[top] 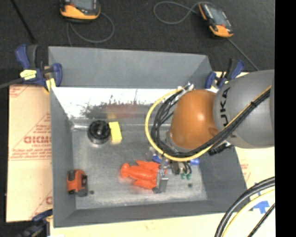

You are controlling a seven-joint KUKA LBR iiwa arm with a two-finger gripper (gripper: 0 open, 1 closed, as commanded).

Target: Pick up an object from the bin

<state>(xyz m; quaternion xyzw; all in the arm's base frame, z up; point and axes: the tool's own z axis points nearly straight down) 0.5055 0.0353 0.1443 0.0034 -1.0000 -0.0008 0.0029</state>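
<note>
- Has gripper (162, 179) low, just beside orange toy's (138, 172) right end, near middle of bin's (62, 152) front edge.
- Cannot tell gripper's width.
- Looks unfinished: toy lying on floor; leaves gripping and lifting.

Place: probably a robotics lab
Machine: cabled KUKA arm (245, 111) over a grey metal bin (60, 152)
Beyond the bin's far edge: orange-and-black corded handset (79, 8), another handset (214, 18)
</note>
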